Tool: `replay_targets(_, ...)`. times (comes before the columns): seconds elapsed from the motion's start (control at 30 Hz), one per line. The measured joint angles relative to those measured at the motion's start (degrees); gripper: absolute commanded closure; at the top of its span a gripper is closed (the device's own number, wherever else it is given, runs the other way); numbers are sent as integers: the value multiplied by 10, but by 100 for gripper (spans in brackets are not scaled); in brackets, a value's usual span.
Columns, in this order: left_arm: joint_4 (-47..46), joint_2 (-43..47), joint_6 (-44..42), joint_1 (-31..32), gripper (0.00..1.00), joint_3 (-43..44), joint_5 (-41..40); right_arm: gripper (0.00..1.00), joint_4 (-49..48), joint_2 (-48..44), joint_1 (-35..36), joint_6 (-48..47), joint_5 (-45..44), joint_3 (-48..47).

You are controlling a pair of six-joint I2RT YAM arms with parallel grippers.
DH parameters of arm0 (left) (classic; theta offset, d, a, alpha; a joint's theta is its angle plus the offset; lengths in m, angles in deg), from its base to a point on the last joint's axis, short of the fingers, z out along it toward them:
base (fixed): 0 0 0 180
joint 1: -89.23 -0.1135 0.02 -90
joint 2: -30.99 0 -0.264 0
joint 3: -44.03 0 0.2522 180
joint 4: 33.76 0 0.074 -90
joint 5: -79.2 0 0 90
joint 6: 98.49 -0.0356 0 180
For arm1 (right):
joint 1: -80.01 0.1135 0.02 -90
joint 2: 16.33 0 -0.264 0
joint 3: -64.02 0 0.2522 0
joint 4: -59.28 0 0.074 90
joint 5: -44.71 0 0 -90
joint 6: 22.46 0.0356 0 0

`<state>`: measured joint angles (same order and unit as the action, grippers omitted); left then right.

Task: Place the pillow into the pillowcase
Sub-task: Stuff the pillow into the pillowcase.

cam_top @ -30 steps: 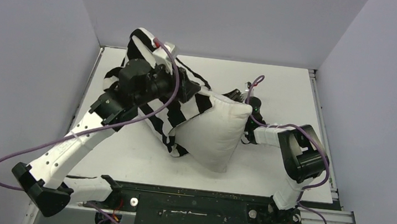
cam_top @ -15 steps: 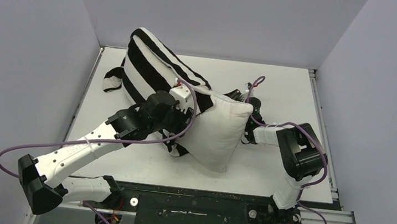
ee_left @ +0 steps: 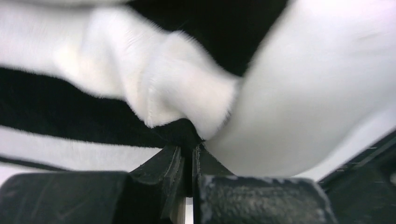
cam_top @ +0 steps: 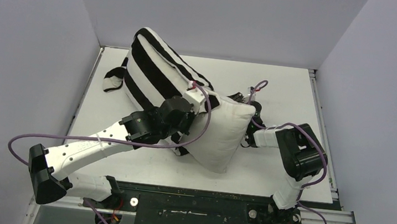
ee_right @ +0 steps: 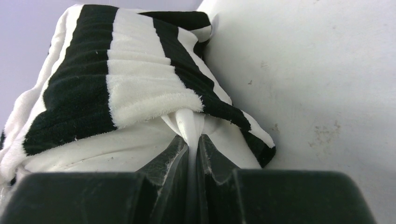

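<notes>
The pillow (cam_top: 221, 139) lies tilted mid-table with its far left part inside the black-and-white striped pillowcase (cam_top: 154, 65). Its near right part is bare. My left gripper (cam_top: 190, 123) is at the pillowcase's open edge, beside the bare pillow. In the left wrist view my left gripper (ee_left: 189, 149) is shut on a black fold of the pillowcase (ee_left: 70, 112), with the pillow (ee_left: 317, 93) bulging right. My right gripper (cam_top: 246, 132) is tucked behind the pillow's right edge. In the right wrist view my right gripper (ee_right: 192, 142) pinches a smooth white fold of the pillow (ee_right: 116, 149) under the pillowcase (ee_right: 79, 84) hem.
The white table (cam_top: 298, 94) is boxed in by grey walls on three sides. A loose striped end of cloth (cam_top: 111, 80) trails toward the left edge. Purple cables loop off both arms, one (cam_top: 26, 141) hanging out at the near left.
My left gripper came down off the top of the pillowcase, moved right to its open edge by the pillow, and shut there. The right gripper kept its grip and place.
</notes>
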<state>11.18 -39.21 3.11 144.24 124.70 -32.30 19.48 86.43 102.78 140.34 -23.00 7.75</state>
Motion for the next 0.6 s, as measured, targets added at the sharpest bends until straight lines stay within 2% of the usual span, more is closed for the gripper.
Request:
replay_targets(0.1,-34,-29,11,47,100,49,19,100,-12,0,4,16,-31,18)
replay_targets(0.23,-100,-120,21,94,100,111,38,100,-15,5,6,44,-87,32)
replay_targets(0.33,-146,-166,40,95,100,93,51,100,-16,23,6,67,-111,32)
replay_targets(0.5,-203,-195,55,71,100,85,70,100,16,49,3,90,-139,7)
replay_targets(0.57,-220,-200,64,42,100,86,102,87,36,57,0,90,-142,-9)
replay_targets(0.6,-224,-205,67,26,95,90,117,77,45,61,-2,89,-141,-17)
